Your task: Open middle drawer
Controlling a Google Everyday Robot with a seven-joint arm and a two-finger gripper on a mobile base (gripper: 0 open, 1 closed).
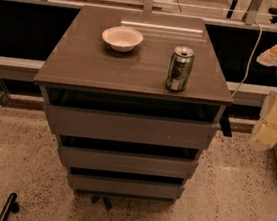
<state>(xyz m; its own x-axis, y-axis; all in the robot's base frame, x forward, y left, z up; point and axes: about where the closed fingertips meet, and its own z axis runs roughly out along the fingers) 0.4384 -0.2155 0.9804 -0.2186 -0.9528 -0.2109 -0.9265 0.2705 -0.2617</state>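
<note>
- The dark grey-brown, handle-less middle drawer (127, 162) sits shut between the other two drawer fronts.
- It is likely stiff and smooth; hook its top edge through the gap above.
- The light-coloured gripper (226, 126) is beside the cabinet's right edge; whether it is spread or closed, I cannot tell.

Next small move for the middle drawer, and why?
Probably bring the end effector, in view now, toward the gap above the middle drawer. Its front is flat with no handle and looks shut, so the top edge seems the only hold.
</note>
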